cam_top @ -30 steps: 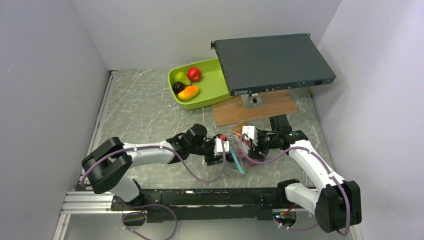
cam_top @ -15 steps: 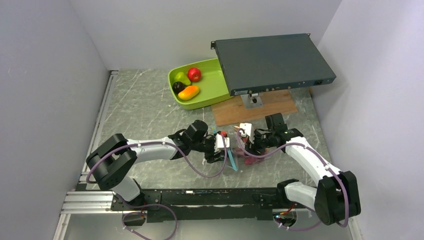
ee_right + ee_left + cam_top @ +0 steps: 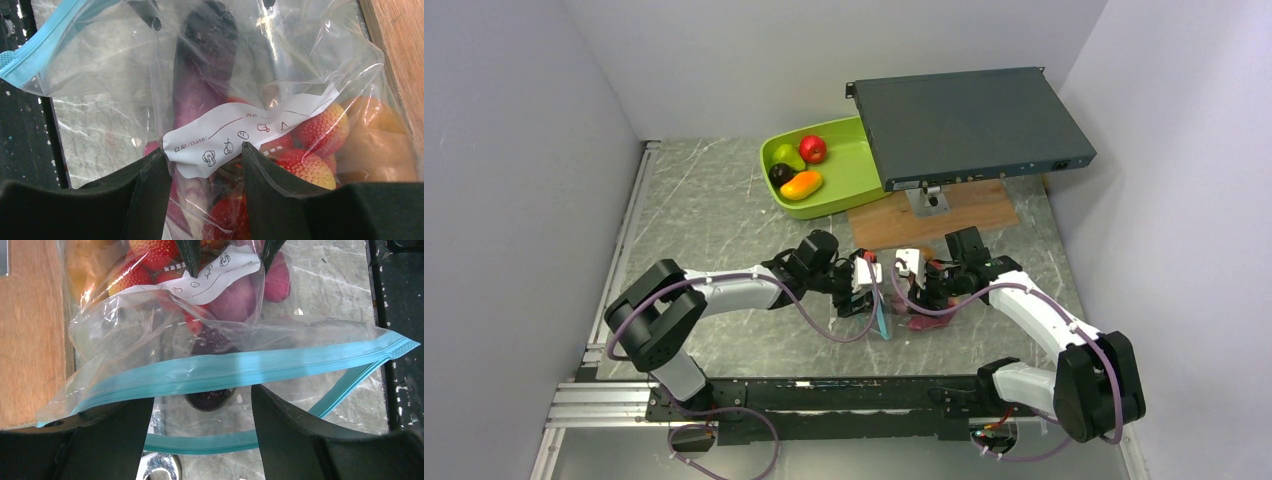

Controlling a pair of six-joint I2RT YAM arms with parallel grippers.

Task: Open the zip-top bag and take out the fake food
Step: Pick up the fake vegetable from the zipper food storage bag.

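Lime tray (image 3: 849,168) near far edge of tabletop (image 3: 714,220): four fruits (image 3: 801,185) already in it. Left gripper (image 3: 200,401), tabletop middle: jaws apart, blue zip strip (image 3: 240,367) draped across tips, likely to catch one lip. Zip-top bag (image 3: 150,335) lies between arms, mouth parted, fake food (image 3: 320,125) still inside, purple eggplant (image 3: 200,95) among it. Right gripper (image 3: 205,155): jaws straddle labelled wall, still closing, not yet holding bag.

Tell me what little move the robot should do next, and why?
Probably close the left tool on the blue zip strip of the clear plastic zip-top bag: the strip lies by its open jaws, the mouth is only partly parted, and glossy plastic fruit is inside.
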